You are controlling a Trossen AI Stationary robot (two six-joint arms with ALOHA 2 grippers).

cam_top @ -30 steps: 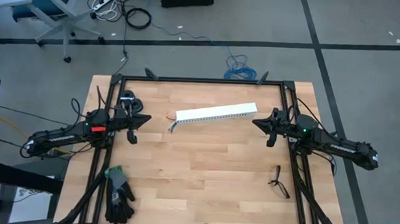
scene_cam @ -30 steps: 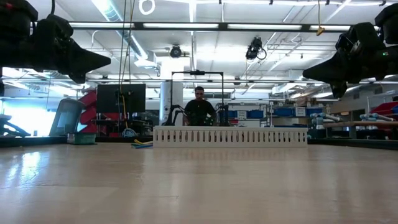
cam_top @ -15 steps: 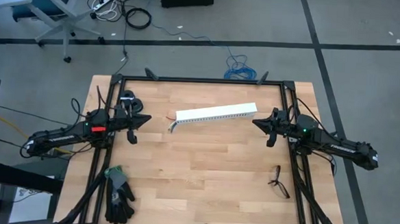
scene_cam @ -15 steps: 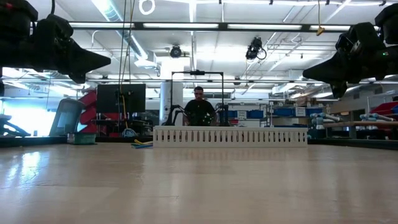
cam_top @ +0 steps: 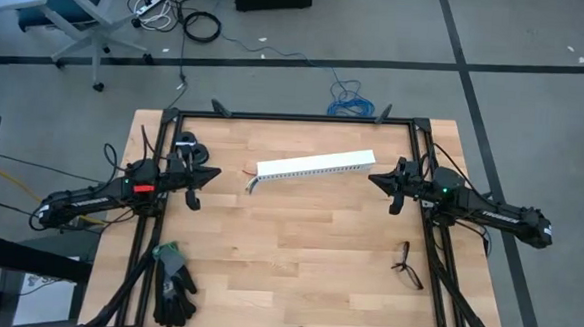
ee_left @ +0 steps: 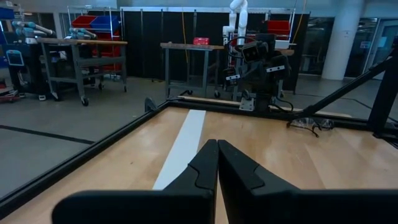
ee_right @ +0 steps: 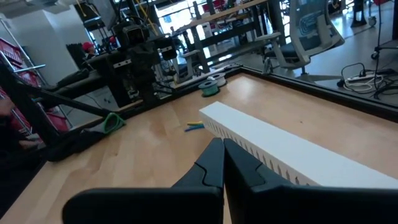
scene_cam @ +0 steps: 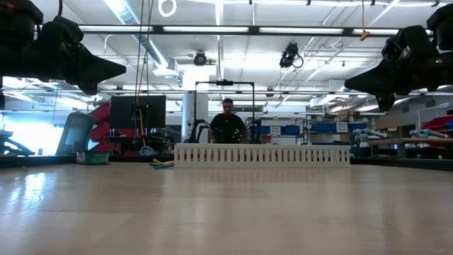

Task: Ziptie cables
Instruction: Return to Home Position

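Wooden table [cam_top: 297, 254], black frame round it. The white cable duct [cam_top: 315, 166] lies slanted on it, with cables [cam_top: 252, 179] poking out its left end. From above, spectacles [cam_top: 405, 265] sit well below-right of the duct and a black-green glove [cam_top: 173, 282] well below-left.

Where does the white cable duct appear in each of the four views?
High view: white cable duct slants across the table's upper middle.
Low view: centre, broadside.
Left wrist view: straight ahead, running away lengthwise.
Right wrist view: ahead, running diagonally.
Shared landmark: coloured cables at one duct end, unseen in left wrist view.
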